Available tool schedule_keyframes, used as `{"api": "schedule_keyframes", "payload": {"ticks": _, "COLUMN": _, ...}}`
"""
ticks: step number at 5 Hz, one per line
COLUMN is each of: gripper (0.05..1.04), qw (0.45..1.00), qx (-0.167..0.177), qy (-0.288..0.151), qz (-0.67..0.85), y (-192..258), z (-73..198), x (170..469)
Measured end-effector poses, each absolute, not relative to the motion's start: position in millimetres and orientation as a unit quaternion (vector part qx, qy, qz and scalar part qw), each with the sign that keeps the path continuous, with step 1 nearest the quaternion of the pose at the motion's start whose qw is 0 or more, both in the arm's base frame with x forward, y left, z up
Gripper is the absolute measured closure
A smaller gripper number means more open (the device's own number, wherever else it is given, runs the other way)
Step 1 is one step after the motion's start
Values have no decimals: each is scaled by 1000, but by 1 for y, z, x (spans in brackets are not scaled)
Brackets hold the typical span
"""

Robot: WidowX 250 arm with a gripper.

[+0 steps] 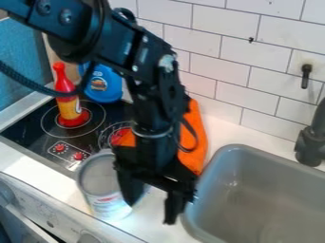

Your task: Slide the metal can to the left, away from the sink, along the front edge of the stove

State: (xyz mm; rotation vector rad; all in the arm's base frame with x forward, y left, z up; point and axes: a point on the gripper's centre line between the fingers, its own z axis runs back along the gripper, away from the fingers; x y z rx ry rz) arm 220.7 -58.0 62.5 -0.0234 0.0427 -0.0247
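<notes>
the can [107,201] stands just beside the gripper [151,212], fingers parted.

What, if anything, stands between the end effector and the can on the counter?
Nothing visible does. The end effector hangs right beside the can, one finger overlapping its sink-side edge in this view; whether they touch, I can't tell. The orange object is behind the end effector, and the red bottle is back on the stove.
</notes>
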Motion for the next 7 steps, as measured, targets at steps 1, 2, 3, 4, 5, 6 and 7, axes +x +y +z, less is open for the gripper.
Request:
{"api": "schedule_keyframes", "payload": {"ticks": 1, "gripper": 83, "qw": 999, "qx": 10, "qy": 27, "qz": 19, "y": -18, "z": 63, "x": 224}}
{"api": "schedule_keyframes", "payload": {"ticks": 2, "gripper": 83, "qw": 999, "qx": 29, "qy": 11, "qz": 33, "y": 8, "z": 68, "x": 233}}
{"api": "schedule_keyframes", "payload": {"ticks": 3, "gripper": 83, "qw": 997, "qx": 40, "qy": 9, "qz": 59, "y": 44, "z": 80, "x": 239}}
{"api": "schedule_keyframes", "payload": {"ticks": 4, "gripper": 83, "qw": 996, "qx": 49, "qy": 14, "qz": 76, "y": 80, "z": 88, "x": 245}}
{"api": "schedule_keyframes", "payload": {"ticks": 5, "gripper": 83, "qw": 996, "qx": 45, "qy": 14, "qz": 74, "y": 100, "z": 98, "x": 248}}
{"api": "schedule_keyframes", "payload": {"ticks": 6, "gripper": 83, "qw": 997, "qx": 29, "qy": 26, "qz": 65, "y": 93, "z": 102, "x": 243}}
{"api": "schedule_keyframes", "payload": {"ticks": 7, "gripper": 83, "qw": 999, "qx": 33, "qy": 1, "qz": 21, "y": 65, "z": 131, "x": 240}}
